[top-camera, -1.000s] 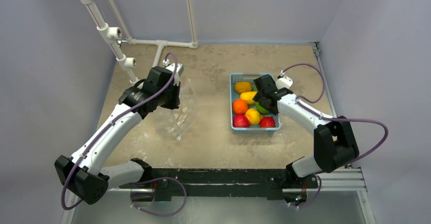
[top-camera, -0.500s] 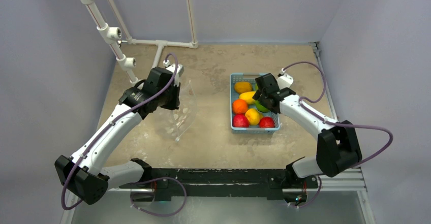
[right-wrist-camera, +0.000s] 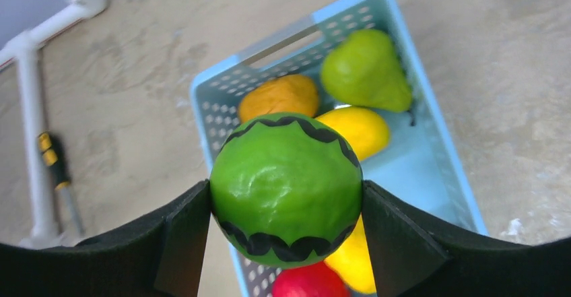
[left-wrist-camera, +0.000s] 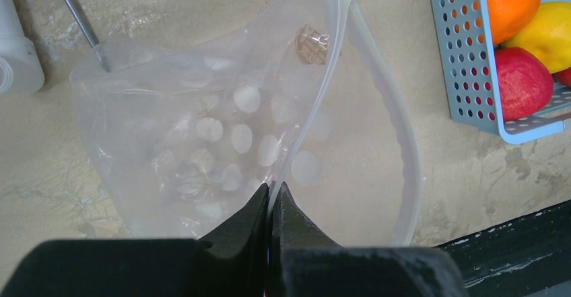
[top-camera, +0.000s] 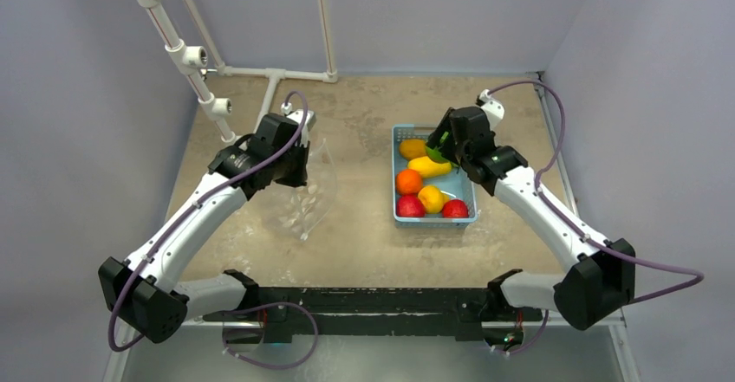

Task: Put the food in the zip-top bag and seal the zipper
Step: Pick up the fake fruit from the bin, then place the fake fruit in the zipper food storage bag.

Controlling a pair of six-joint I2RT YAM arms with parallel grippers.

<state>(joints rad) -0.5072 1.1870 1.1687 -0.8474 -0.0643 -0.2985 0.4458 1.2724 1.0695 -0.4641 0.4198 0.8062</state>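
As seen from the left wrist, clamped flat on the zipper of the zip-top bag with the left gripper, jaws pressed together and only the thin whitish strip between them. Grips one lip alone; leaves the other lip bowed off to the right and the mouth gaping. Pale round dots and crinkles all across the clear film. Sits on the tan table, left of the light-blue basket and apart from it.

Over on the right gripper: spread wide, with both black fingers pressed against opposite sides of the dark-striped green fruit. Holds it up above the far part of the basket, clear of the rest of the food. Beneath it in the basket: a green pear, an orange-yellow fruit and a yellow fruit. From the top view, also an orange ball, then a red fruit and another red fruit along the near wall.
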